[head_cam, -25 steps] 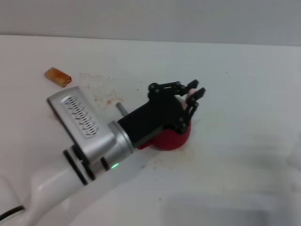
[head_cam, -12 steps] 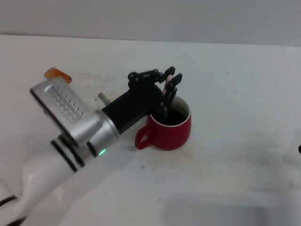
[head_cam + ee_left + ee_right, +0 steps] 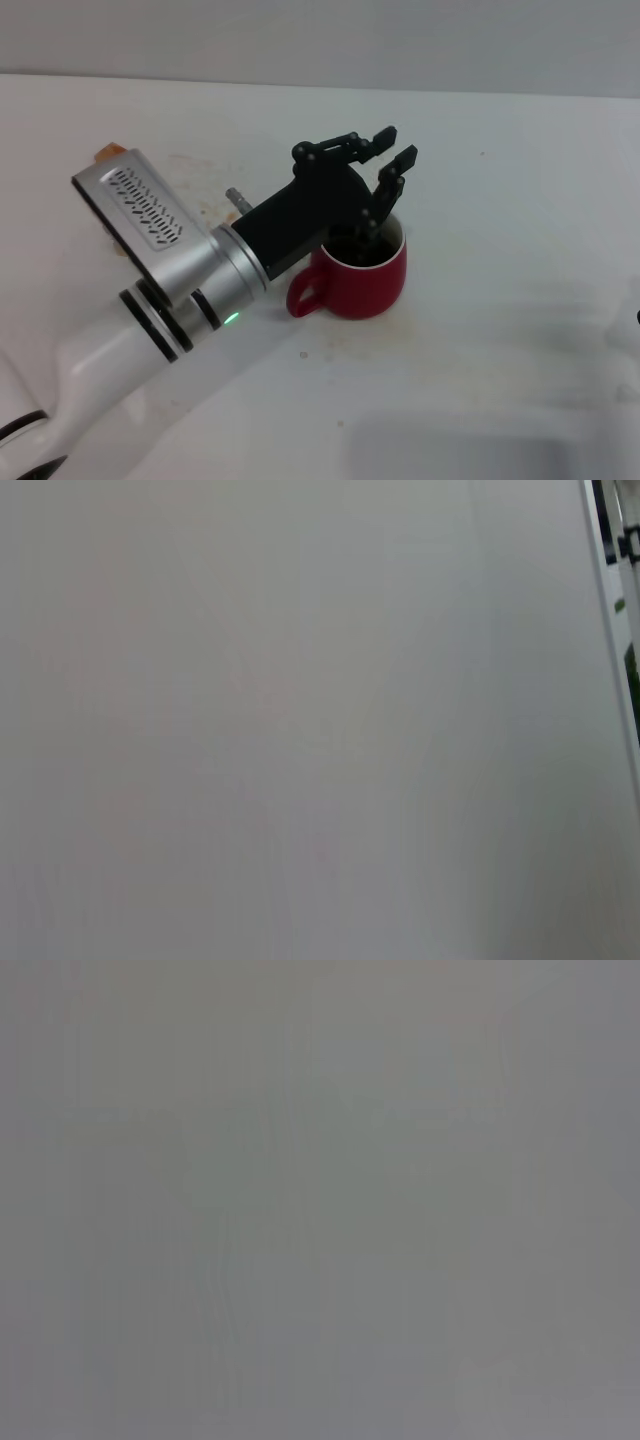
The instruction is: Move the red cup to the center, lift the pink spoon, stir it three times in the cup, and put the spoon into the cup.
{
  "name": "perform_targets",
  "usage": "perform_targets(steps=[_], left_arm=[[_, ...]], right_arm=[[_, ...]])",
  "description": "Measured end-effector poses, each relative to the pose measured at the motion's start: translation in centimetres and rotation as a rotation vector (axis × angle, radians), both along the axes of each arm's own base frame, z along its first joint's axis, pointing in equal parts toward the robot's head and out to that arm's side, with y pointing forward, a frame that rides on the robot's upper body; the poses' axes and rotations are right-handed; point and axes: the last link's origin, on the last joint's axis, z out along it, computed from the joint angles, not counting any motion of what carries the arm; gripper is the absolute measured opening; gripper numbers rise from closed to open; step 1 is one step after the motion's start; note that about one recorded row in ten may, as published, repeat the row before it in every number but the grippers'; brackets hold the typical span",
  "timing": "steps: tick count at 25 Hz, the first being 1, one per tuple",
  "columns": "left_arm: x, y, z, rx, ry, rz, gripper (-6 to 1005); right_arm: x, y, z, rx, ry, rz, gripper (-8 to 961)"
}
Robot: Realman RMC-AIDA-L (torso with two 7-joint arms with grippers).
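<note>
The white table (image 3: 520, 200) spreads out under everything. The left arm reaches in over it, and its left gripper (image 3: 391, 150) hangs just above the far rim of the red cup (image 3: 360, 275), fingers nearly closed and holding nothing. The cup sits right below the fingertips, handle towards the arm. The pink spoon is probably inside the cup, though I cannot make it out.
</note>
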Motion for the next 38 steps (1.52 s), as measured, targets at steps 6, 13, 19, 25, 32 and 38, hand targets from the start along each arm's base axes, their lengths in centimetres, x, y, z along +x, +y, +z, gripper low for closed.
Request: perform_targets(steps=[6,13,19,25,32,38], left_arm=[[0.0,0.0,0.4,0.008,-0.02,0.002,230],[-2.3,2.0,4.3,0.182,-0.104,0.131,439],[-7.0,3.5,8.5,0.359,-0.138,0.33,789],[-13.9,2.1,11.2,0.48,-0.105,0.554,867],[-15.8,-0.8,11.6,0.516,-0.116,0.589,867],[-16.4,-1.6,11.6,0.519,-0.114,0.6,867]], right_arm=[[-0.1,0.2,0.0,-0.001,0.0,0.005,-1],[0.0,-0.1,0.0,0.003,0.0,0.0,0],[-0.1,-0.2,0.1,0.011,-0.003,0.006,1],[-0.2,-0.2,0.5,0.034,-0.012,0.021,0],[-0.2,-0.2,0.7,0.038,-0.02,0.028,0],[-0.3,-0.6,1.1,0.063,-0.03,0.048,0]])
